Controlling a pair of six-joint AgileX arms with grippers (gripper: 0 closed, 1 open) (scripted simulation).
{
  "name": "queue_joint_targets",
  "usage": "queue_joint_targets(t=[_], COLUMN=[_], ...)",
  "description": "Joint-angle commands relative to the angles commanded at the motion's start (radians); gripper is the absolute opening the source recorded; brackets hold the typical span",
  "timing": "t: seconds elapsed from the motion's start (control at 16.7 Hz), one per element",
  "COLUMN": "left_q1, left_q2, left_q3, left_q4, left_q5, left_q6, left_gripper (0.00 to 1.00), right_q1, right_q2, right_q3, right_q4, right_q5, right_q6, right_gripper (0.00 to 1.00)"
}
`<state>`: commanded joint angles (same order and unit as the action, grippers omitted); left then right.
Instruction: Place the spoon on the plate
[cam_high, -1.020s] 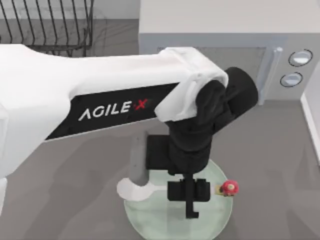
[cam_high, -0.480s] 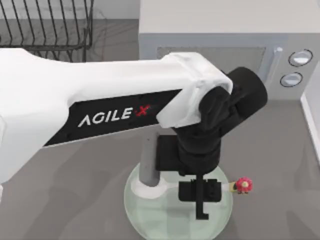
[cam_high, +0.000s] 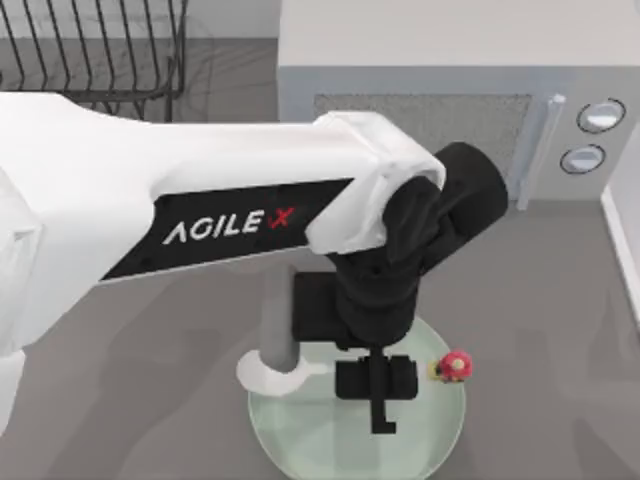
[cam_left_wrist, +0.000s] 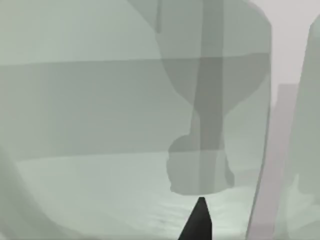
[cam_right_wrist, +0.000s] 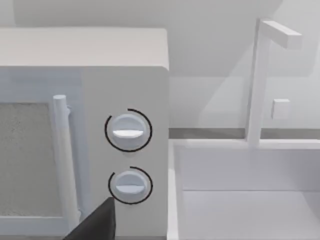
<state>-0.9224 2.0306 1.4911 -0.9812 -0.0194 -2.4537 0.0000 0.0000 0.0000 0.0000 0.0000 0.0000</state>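
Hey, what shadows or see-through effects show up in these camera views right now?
Top view: the left arm throws a soft shadow on the grey table beside the plate. Left wrist view: dark shadow shapes lie across the pale-green glassy plate, seen close. Right wrist view: even light on the microwave, soft faucet shadow behind.

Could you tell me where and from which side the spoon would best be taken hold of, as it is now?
Probably the slim handle, from straight above. The spoon is held above the plate, bowl toward the top view's left, knob toward its right, so the narrow stem between suits a two-finger pinch. The left tool already holds that stretch.
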Motion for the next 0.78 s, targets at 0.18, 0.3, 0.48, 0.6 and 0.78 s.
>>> queue_joint_targets(t=[0.18, 0.3, 0.48, 0.6, 0.78], left_q1=[0.012, 0.014, 0.014, 0.014, 0.014], left_q2=[0.029, 0.040, 0.040, 0.040, 0.040], left_q3=[-0.031, -0.041, -0.041, -0.041, -0.041], left_q4=[-0.002, -0.001, -0.001, -0.001, -0.001], left_q5=[-0.005, -0.005, -0.005, -0.005, -0.005], left_q6=[0.001, 0.002, 0.002, 0.002, 0.002], left_gripper=[0.00, 0.00, 0.00, 0.08, 0.30], right_q1=[0.000, 0.000, 0.000, 0.000, 0.000], right_q2=[0.000, 0.000, 0.000, 0.000, 0.000], right_q3=[0.000, 0.000, 0.000, 0.000, 0.000], right_q4=[0.000, 0.000, 0.000, 0.000, 0.000], right_q5=[0.000, 0.000, 0.000, 0.000, 0.000], right_q6=[0.000, 0.000, 0.000, 0.000, 0.000], right_gripper=[1.00, 1.00, 1.00, 1.00, 1.00])
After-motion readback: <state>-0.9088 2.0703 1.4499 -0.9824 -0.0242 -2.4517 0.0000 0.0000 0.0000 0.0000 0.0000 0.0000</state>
